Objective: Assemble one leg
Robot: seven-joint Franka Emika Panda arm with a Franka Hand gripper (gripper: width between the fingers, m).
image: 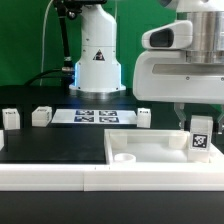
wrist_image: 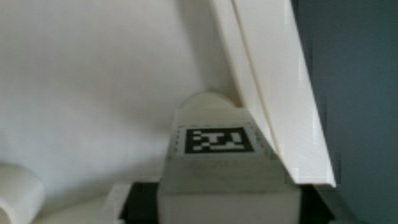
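The leg (image: 200, 135) stands upright at the right near corner of the large white panel (image: 150, 150), tag facing us, with the gripper (image: 199, 116) clenched on its top. In the wrist view the leg (wrist_image: 221, 140) sits close beside the panel's raised edge (wrist_image: 276, 90). To seat it well, I'd keep it plumb over the corner recess and press gently.

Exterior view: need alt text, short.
The gripper holds a white leg with a fiducial tag upright over the large white square panel, near that view's right. Three more small white legs and the marker board lie behind on the black table.
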